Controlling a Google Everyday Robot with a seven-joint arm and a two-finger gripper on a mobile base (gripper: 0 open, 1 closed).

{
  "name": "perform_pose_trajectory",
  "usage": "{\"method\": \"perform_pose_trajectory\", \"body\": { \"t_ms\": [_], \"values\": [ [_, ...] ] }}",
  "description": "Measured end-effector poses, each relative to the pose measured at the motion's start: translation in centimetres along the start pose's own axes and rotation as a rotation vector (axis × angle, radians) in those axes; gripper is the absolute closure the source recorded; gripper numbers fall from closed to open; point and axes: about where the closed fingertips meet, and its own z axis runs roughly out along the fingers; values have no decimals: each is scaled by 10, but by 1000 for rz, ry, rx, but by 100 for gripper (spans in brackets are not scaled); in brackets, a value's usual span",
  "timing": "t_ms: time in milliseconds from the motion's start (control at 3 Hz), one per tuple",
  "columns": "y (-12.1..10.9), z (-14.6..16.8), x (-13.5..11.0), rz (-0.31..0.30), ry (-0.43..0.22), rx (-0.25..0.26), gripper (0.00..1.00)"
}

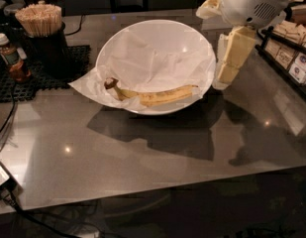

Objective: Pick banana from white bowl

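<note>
The banana [155, 95] is yellow with brown speckles and lies along the near inner wall of the white bowl [192, 38], with its dark stem end to the left. The bowl is lined with crumpled white paper that spills over its left rim. My gripper [223, 79] hangs down from the white arm head at the upper right. It is just outside the bowl's right rim, above the table and to the right of the banana's tip. It holds nothing that I can see.
A black cup of wooden stirrers [41, 31] and a small brown bottle [11, 58] stand on a black mat at the back left. A rack of packets [291, 58] runs along the right edge. A cable [6, 128] lies at the left.
</note>
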Motion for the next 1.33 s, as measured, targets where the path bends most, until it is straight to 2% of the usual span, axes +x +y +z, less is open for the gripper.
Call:
{"method": "perform_pose_trajectory", "body": {
  "t_ms": [667,1000,1333],
  "values": [
    [-22,38,-15,-43,-82,-79,0],
    [-24,57,-16,-46,-101,-126,0],
    [-15,69,-24,-80,-91,-168,0]
  ]
}}
